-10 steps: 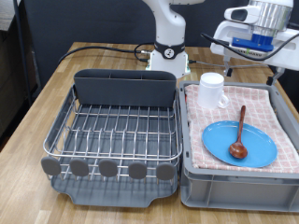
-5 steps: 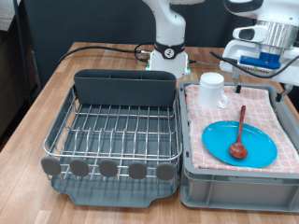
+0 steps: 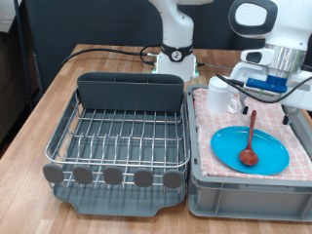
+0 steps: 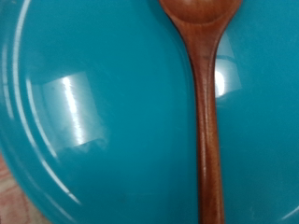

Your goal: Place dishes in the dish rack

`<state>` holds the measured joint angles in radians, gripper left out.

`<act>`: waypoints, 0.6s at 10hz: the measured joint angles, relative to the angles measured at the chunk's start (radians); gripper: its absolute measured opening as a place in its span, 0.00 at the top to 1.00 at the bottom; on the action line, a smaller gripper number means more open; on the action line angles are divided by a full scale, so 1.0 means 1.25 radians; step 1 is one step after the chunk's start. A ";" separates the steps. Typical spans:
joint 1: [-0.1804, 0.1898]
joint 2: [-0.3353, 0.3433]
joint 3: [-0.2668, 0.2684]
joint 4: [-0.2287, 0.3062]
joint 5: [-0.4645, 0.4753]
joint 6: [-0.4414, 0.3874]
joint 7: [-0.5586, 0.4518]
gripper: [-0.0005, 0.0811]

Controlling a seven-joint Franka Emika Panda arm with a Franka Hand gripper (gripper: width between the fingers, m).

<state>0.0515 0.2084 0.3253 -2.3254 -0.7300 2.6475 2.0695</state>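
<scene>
The round bright-blue plate (image 3: 226, 146) lies on the pink checked cloth in the grey bin. The brown wooden spoon (image 3: 250, 138) lies across it, bowl toward the exterior view's bottom. The small white mug (image 3: 220, 95) stands upside down at the bin's far corner. My gripper (image 3: 261, 90) hangs low over the bin, above the spoon's handle end and just to the right of the mug. The wrist view shows only the spoon handle (image 4: 206, 112) and part of its bowl on the plate (image 4: 93, 93), close up, with no fingers in the picture. The dish rack (image 3: 122, 136) holds no dishes.
The grey plastic bin (image 3: 244, 192) with the pink checked cloth (image 3: 285, 115) stands right beside the rack on the wooden table (image 3: 58, 83). The robot base (image 3: 177, 54) and black cables are behind them. The rack's tall grey end compartment (image 3: 132, 93) faces the base.
The gripper has come down almost straight, to low over the spoon handle. The dishes have not moved.
</scene>
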 joint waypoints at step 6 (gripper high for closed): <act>0.004 0.060 -0.042 0.000 -0.120 0.033 0.098 0.01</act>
<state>0.0565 0.2828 0.2734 -2.3255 -0.8804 2.6892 2.1922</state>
